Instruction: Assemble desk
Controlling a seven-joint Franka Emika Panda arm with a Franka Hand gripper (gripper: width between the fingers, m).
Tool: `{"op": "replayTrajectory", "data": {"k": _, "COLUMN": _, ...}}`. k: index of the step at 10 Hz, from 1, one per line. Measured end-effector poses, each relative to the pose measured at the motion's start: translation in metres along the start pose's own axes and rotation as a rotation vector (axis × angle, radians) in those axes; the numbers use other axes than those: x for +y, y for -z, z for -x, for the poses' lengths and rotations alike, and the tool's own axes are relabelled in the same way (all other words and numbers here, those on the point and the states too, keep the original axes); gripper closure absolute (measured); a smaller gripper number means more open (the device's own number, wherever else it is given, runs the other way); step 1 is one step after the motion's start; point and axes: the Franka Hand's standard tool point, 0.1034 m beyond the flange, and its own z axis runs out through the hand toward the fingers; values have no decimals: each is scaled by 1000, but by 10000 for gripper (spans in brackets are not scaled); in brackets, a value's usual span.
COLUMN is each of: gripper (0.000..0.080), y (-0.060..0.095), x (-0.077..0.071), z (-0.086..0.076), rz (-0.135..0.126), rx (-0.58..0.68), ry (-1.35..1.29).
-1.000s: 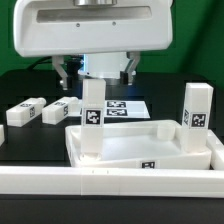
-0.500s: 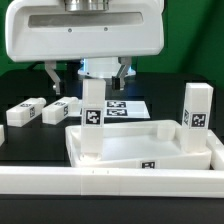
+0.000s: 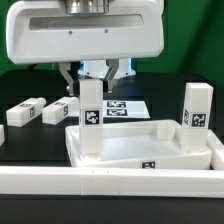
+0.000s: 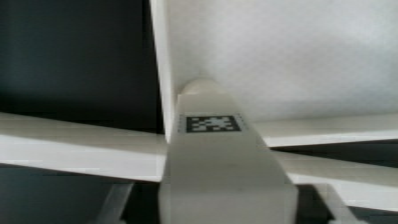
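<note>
The gripper (image 3: pixel 90 76) straddles the top of the upright leg (image 3: pixel 92 125) standing in a corner of the tabletop (image 3: pixel 120 152); whether it clamps is unclear.

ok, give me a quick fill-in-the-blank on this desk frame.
1. The tabletop holds ___ upright legs.
2. ___ loose legs lie flat on the table.
3. The fingers flank the upright leg on the exterior view's ___.
Answers: two; two; left.
</note>
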Motion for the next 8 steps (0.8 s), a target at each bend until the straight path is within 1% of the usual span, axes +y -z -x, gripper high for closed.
{"op": "replayTrajectory", "data": {"k": 2, "gripper": 511, "y": 0, "x": 0, "z": 0, "rz": 0, "rx": 0, "ry": -28}}
{"op": "replayTrajectory", "data": {"k": 4, "gripper": 511, "y": 0, "x": -2, "z": 0, "rz": -33, "rx": 3, "ry": -321}}
{"op": "replayTrajectory", "data": {"k": 6, "gripper": 511, "y": -1, "x": -4, "z": -1, "rz": -57, "rx": 5, "ry": -532}}
{"op": "replayTrajectory", "data": {"k": 7, "gripper": 510, "y": -2, "x": -7, "z": -2, "rz": -67, "rx": 5, "ry": -667}}
{"op": "replayTrajectory", "data": {"k": 8, "gripper": 510, "y": -2, "x": -9, "z": -2, "rz": -69, "rx": 1, "ry": -779}}
